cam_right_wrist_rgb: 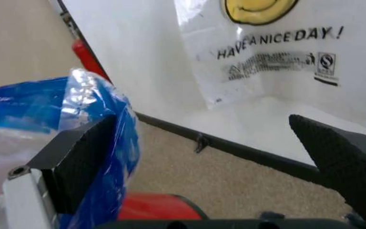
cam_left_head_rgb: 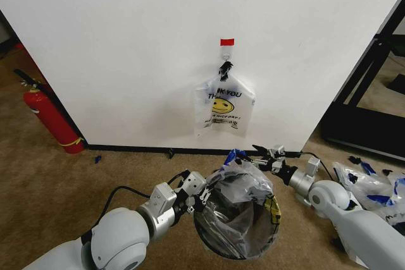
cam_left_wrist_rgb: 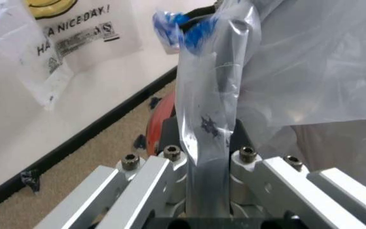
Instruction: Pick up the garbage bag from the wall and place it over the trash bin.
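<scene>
The garbage bag (cam_left_head_rgb: 243, 188) lies loosely over the mouth of the trash bin (cam_left_head_rgb: 237, 235), its clear plastic bunched on top and not yet drawn down round the rim. On the near-left side of the bin the left gripper (cam_left_head_rgb: 201, 195) is clenched on a twisted strip of the bag; the left wrist view shows that strip nipped between its fingers. On the far-right side of the bin the right gripper (cam_left_head_rgb: 266, 153) stands released, jaws wide apart, with the bag's blue handle (cam_right_wrist_rgb: 100, 109) draped against one finger rather than pinched.

To finish well, the two sides should probably be spread apart and lowered evenly, so that the opening passes outside the bin's rim without dragging the light bin or tearing the film. The right side looks insecure and may slip.

Behind the bin a second smiley bag (cam_left_head_rgb: 223, 105) hangs on the wall; spare bags (cam_left_head_rgb: 370, 188) lie to the bin's right, a fire extinguisher (cam_left_head_rgb: 54, 121) far left.
</scene>
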Robot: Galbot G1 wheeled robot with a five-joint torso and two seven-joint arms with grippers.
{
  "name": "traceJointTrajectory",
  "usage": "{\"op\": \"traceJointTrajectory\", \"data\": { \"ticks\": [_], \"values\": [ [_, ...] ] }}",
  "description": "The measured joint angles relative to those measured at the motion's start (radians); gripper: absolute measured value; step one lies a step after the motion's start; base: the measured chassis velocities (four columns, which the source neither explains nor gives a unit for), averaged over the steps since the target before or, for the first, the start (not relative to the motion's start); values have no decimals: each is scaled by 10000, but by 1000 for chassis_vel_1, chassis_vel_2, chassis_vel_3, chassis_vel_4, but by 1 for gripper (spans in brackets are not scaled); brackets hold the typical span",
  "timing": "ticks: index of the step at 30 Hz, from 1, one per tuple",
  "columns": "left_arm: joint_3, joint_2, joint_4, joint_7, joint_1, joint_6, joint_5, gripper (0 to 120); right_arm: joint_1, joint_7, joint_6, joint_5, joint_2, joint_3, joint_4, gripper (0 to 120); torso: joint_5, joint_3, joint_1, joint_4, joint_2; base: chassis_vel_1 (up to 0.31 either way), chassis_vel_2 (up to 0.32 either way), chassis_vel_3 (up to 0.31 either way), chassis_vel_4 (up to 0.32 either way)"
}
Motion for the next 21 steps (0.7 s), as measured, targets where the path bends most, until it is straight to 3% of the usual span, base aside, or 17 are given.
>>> {"op": "traceJointTrajectory", "data": {
  "ticks": [8,11,13,14,16,21],
  "values": [
    [-259,-335,1089,-215,-328,-119,-97,5,-256,-348,675,229,-109,348,274,100,-2,0,0,-1,0,0,0,0,0],
    [-489,-504,1991,-528,-506,-222,-243,5,-522,1076,931,16,-88,502,816,100,-2,0,0,-1,0,0,0,0,0],
    [-651,-573,2510,-962,-573,-236,-513,5,-910,2863,644,-226,-125,594,1729,100,0,1,1,0,-1,0,0,0,0],
    [-651,-573,2510,-962,-573,-236,-513,5,-910,2863,644,-226,-125,594,1729,100,0,1,1,0,-1,0,0,0,0],
    [-769,-639,2813,-1464,-581,-170,-929,5,-1374,4270,185,-258,-178,639,2773,100,-3,0,0,0,0,0,0,0,0],
    [-881,-883,3064,-2401,-539,-58,-1657,5,-2345,4838,-85,-644,-281,401,4198,100,-4,0,0,-2,0,0,0,0,0]
  ]
}}
